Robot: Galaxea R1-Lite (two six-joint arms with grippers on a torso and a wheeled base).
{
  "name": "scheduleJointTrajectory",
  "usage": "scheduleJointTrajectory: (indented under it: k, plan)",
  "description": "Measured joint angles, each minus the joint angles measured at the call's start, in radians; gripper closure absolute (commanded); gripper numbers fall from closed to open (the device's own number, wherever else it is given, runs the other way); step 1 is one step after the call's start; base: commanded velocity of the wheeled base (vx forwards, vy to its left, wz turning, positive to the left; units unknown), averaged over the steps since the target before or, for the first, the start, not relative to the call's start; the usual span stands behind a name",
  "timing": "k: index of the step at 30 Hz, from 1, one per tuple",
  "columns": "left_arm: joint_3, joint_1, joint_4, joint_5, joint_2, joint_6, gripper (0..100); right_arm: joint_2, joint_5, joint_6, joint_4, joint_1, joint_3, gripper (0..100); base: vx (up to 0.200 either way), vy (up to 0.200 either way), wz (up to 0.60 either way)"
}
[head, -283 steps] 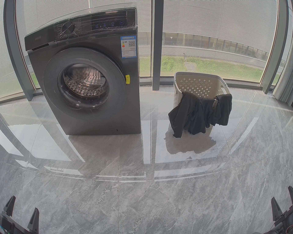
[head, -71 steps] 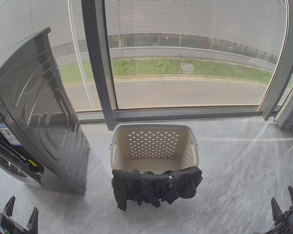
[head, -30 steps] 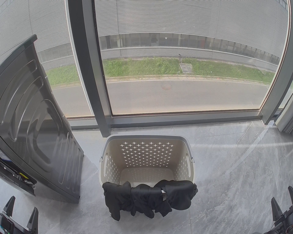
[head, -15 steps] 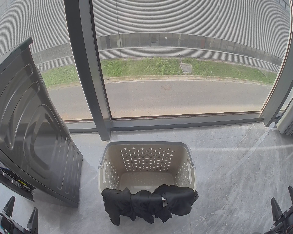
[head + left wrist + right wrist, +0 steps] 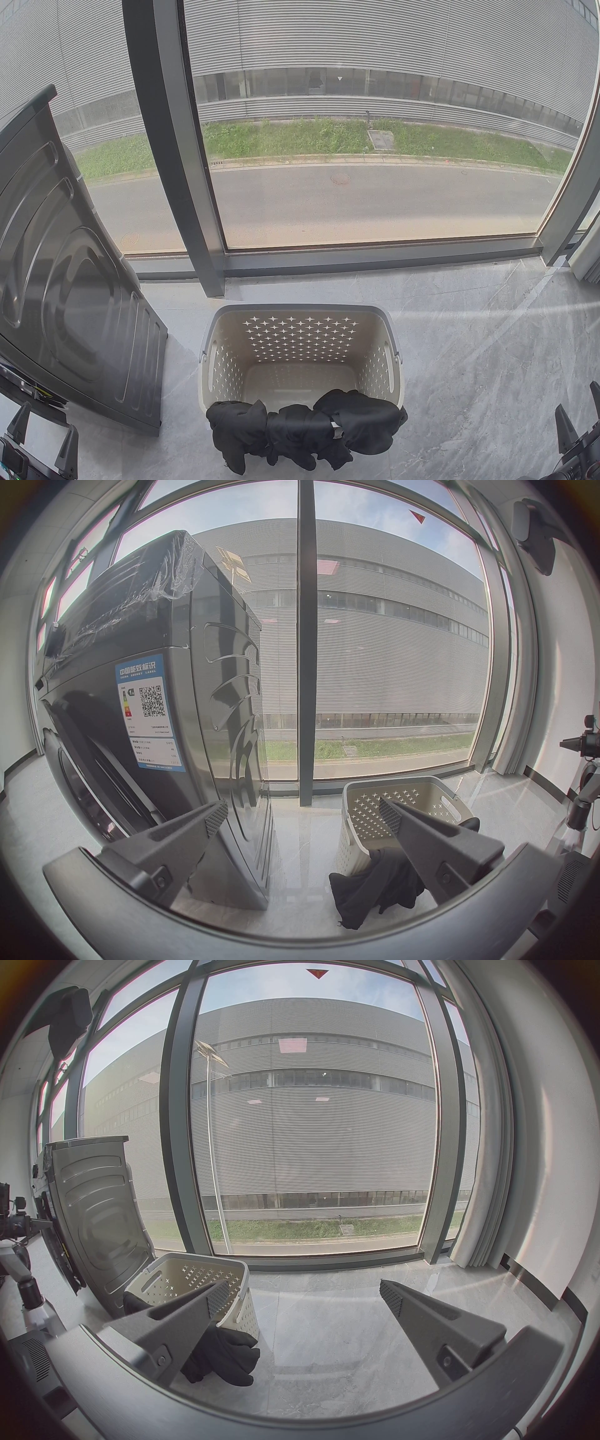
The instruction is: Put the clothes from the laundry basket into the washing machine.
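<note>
While the dark clothes (image 5: pixel 306 428) hang over the near rim of the laundry basket (image 5: pixel 300 311), they sit almost dead ahead of me at 12 o'clock. The bundle's long axis runs from 9 to 3 along that rim, with part of it drooping down the outside toward the floor (image 5: pixel 487 350). The inside of the basket looks bare. From my left tool (image 5: pixel 47 431), low at about 8 o'clock, the clothes lie toward 2 o'clock. From my right tool (image 5: pixel 578 406), low at about 4 o'clock, they lie toward 10 o'clock. I judge neither arm plainly nearer, since each tool is well apart from its end of the bundle. The washing machine (image 5: pixel 69 294) stands at 9 to 10 o'clock, just beside the basket, with its ribbed side panel turned toward it, so the left arm is on the drum's side. Both tools are empty and spread wide, fingers pointing forward, held low and level and touching nothing. A grasp would need one arm to go forward and inward, closing across the bundle's short way.
</note>
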Motion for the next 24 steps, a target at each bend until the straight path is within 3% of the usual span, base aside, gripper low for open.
scheduleJointTrajectory:
  k: [4, 13, 19, 24]
  plan:
    - [0.000, 0.000, 0.000, 0.000, 0.000, 0.000, 0, 0.000, 0.000, 0.000, 0.000, 0.000, 0.000, 0, 0.200, 0.000, 0.00]
    - [0.000, 0.000, 0.000, 0.000, 0.000, 0.002, 0, 0.000, 0.000, 0.000, 0.000, 0.000, 0.000, 0, 0.000, 0.000, 0.00]
    - [0.000, 0.000, 0.000, 0.000, 0.000, 0.000, 0, 0.000, 0.000, 0.000, 0.000, 0.000, 0.000, 0, 0.200, 0.000, 0.00]
    - [0.000, 0.000, 0.000, 0.000, 0.000, 0.000, 0, 0.000, 0.000, 0.000, 0.000, 0.000, 0.000, 0, 0.000, 0.000, 0.00]
